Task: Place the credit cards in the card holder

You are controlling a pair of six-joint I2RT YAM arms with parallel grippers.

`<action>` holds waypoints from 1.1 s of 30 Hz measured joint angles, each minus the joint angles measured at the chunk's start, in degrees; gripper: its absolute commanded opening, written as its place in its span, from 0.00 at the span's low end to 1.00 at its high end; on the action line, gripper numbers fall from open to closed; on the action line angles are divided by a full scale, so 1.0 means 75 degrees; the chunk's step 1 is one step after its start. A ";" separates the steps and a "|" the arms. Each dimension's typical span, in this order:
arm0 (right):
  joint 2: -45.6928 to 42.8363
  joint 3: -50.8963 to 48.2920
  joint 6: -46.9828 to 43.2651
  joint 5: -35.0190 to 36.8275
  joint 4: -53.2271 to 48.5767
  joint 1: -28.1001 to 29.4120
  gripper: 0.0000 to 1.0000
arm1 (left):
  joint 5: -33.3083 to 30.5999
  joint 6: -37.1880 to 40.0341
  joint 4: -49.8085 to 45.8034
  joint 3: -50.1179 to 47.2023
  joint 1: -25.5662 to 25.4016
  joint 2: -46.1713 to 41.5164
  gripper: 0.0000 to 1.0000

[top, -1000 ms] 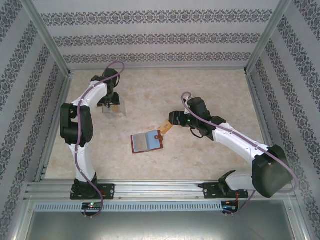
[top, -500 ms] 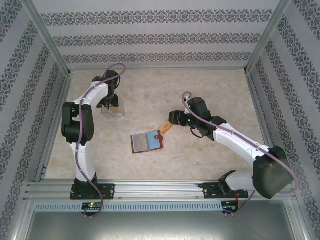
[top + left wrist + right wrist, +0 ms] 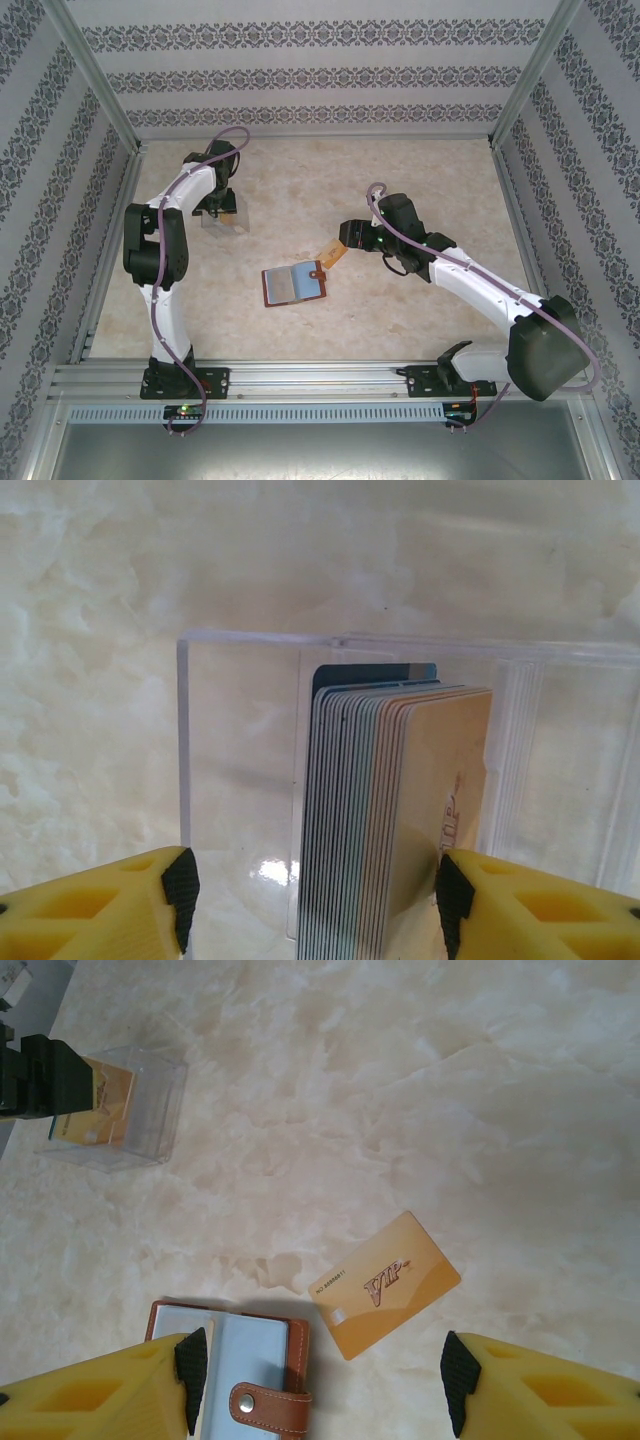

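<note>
1. Jaws first: on my left wrist feed the left jaws stand open, the yellow fingers (image 3: 90, 910) with black pads well apart at the bottom corners, gripping nothing
2. Between those pads I see a stack of thin cards (image 3: 400, 820) standing on edge inside a clear plastic box (image 3: 240, 730), with pale grey-blue edges on the left of the stack and a tan-gold face on the right
3. One pad overlaps the tan face from this angle, and I cannot tell whether it touches
4. On the top camera the box (image 3: 222, 222) sits on the pale marbled table (image 3: 420, 170) at the far left, the left arm's wrist directly over it
5. On the right wrist feed the right jaws are spread wide and empty above the table
6. Below them lies the reddish-brown leather card holder (image 3: 250, 1360), opened flat with its greyish-blue pockets up and its snap tab (image 3: 268, 1405) on the side nearest the loose card
7. That orange-tan rectangular card (image 3: 385, 1282), printed "VIP", lies flat and tilted just beside the holder, with a thin strip of table showing between them
8. From above, the holder (image 3: 295, 285) is near the middle of the table, the orange card (image 3: 330, 252) is by its far right corner, and the box is well apart to the left
</note>
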 measured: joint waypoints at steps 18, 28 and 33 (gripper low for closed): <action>0.0000 -0.0003 0.0023 0.0000 0.0003 -0.0035 0.65 | -0.0431 -0.0058 -0.0017 -0.0093 0.0082 -0.0219 0.48; 0.0000 -0.0012 0.0096 0.0000 0.0003 -0.0047 0.65 | -0.0571 -0.0146 -0.0020 -0.0093 0.0082 -0.0289 0.27; 0.0000 -0.0032 0.0149 0.0000 0.0006 -0.0047 0.65 | -0.0554 -0.0169 -0.0020 -0.0093 0.0082 -0.0289 0.17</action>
